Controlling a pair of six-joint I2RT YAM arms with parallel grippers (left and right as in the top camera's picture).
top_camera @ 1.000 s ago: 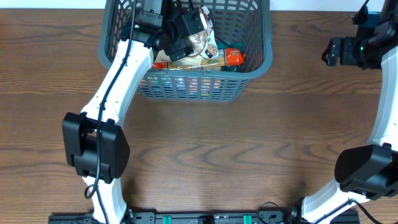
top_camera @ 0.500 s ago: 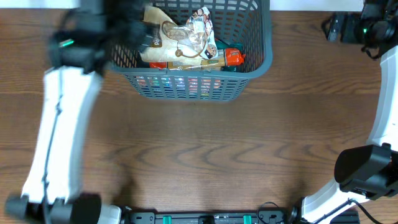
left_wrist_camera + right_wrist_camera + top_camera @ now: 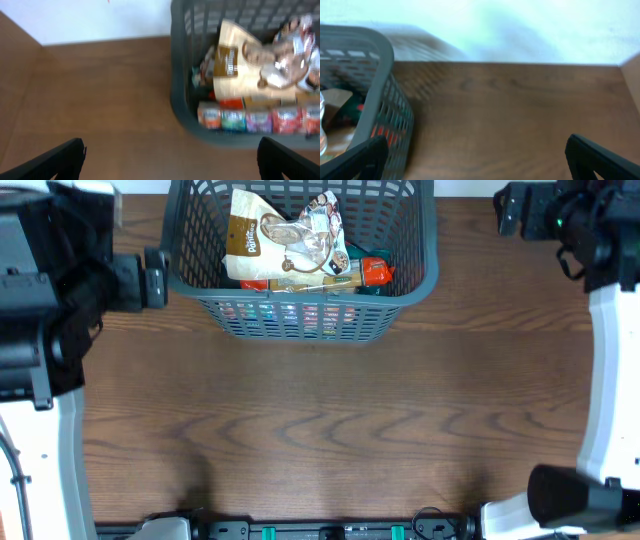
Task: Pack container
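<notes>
The dark grey slatted container [image 3: 300, 320] stands at the table's far middle. It holds a tan bag [image 3: 255, 235], a silvery packet [image 3: 325, 230], an orange packet [image 3: 375, 272] and a row of small packets along its front wall. My left gripper [image 3: 155, 277] is open and empty, just left of the container's left wall. In the left wrist view [image 3: 172, 165] the container [image 3: 177, 100] and the tan bag [image 3: 235, 65] lie ahead to the right. My right gripper [image 3: 505, 208] is open and empty, right of the container. In the right wrist view [image 3: 480, 165] the container's rim [image 3: 380, 50] shows at left.
The brown wooden table [image 3: 330, 430] stretches in front of the container. A white wall [image 3: 520, 30] runs behind the table's far edge. Both arm bases stand at the near edge.
My left gripper has come out of the container and moved left, outside its wall, empty. My right gripper has moved up and toward the table's far edge. The packets stay in the container.
</notes>
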